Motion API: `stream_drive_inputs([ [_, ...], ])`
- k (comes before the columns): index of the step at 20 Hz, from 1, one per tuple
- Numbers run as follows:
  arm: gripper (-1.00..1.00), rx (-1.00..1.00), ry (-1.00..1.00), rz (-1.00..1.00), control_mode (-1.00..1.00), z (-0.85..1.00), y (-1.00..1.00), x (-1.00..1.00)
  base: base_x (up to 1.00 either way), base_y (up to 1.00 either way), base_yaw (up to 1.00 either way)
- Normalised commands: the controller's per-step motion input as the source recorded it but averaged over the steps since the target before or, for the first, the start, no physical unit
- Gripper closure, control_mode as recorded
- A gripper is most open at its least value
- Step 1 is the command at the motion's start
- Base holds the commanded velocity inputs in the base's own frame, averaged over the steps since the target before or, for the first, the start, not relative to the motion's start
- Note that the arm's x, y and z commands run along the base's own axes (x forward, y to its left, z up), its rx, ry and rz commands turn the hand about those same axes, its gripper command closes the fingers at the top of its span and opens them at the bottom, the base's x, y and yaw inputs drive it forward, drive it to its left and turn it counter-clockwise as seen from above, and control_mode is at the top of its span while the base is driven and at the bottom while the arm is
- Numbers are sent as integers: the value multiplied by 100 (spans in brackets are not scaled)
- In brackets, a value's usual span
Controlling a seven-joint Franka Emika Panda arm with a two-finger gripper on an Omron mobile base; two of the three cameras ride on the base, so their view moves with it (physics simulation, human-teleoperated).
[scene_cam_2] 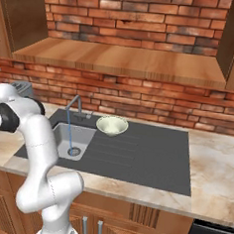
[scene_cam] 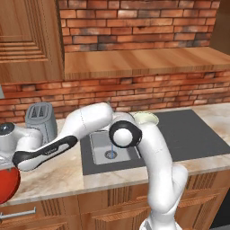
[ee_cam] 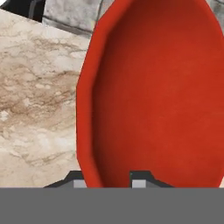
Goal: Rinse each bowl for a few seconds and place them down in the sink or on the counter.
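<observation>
Left base view showed the wide shallow glossy red bowl point(scene_cam: 8, 184) at the far left edge of the beige marble-patterned stone table point(scene_cam: 54, 173), with the white arm stretched out over it and the hand hidden at the frame's edge. The silver toaster point(scene_cam: 41, 119) stood just behind the forearm, so a careless lift could have swung the arm into it. Water ran from the faucet into the square steel basin of the dark grey sink point(scene_cam: 188, 134).

Right base view placed the smaller pale cream-green bowl point(scene_cam_2: 112, 125) on the ribbed drainboard beside the slim metal faucet point(scene_cam_2: 75, 104), untouched.

Hand view had the fingers point(ee_cam: 111, 180) straddling the red bowl's rim, one dark tip outside and one inside, narrowed around it though not clearly clamped (contact was hard to judge). A thin, slanted rim like that could have slipped free on lifting, or the bowl could have tipped and skidded off the table's edge.
</observation>
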Motion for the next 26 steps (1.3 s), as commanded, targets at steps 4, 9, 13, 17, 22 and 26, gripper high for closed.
stream_drive_inputs([
  [4,100,6,-21,-6,-100,45,-22,-60,0,0,0],
  [9,100,9,-18,-14,-100,62,-25,-41,0,0,0],
  [13,100,9,-11,-22,-100,60,-23,-28,0,0,0],
  [17,100,8,-6,-25,-100,55,-30,-24,0,0,0],
  [22,100,7,-2,-27,-100,48,-36,-26,0,0,0],
  [26,100,9,0,-28,-100,35,-41,-35,0,0,0],
])
